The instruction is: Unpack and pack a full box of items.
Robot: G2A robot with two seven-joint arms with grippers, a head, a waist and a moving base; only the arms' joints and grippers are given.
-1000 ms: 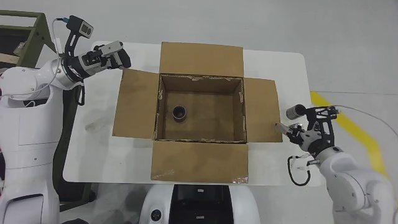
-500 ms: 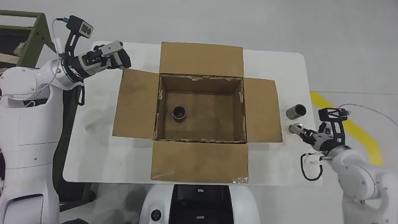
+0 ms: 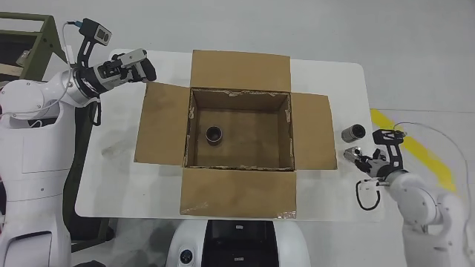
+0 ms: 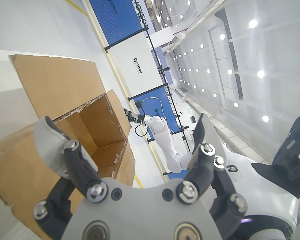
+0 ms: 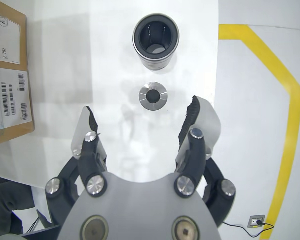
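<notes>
An open cardboard box (image 3: 162, 124) sits mid-table with all flaps spread, and one dark ring-shaped part (image 3: 214, 133) lies on its floor. Right of the box, a dark hollow cylinder (image 3: 353, 131) (image 5: 155, 43) stands on the white table. A small silver collet (image 5: 153, 96) lies between it and my right gripper (image 5: 142, 104), which is open and just short of the collet, touching neither. My right gripper (image 3: 356, 154) hovers near the table's right edge. My left gripper (image 3: 147, 67) (image 4: 123, 119) is open and empty, held off the box's (image 4: 90, 116) far left corner.
The table's (image 3: 111, 185) right edge runs close beside the cylinder and collet. A yellow floor line (image 5: 288, 116) lies beyond it. The box's right flap (image 5: 7, 76) carries printed labels. A green frame (image 3: 30, 37) stands off the table's far left.
The right arm drew back from the dark cylinder toward the table's right edge, then came back a little. The cylinder stays where it was. The left arm has not moved.
</notes>
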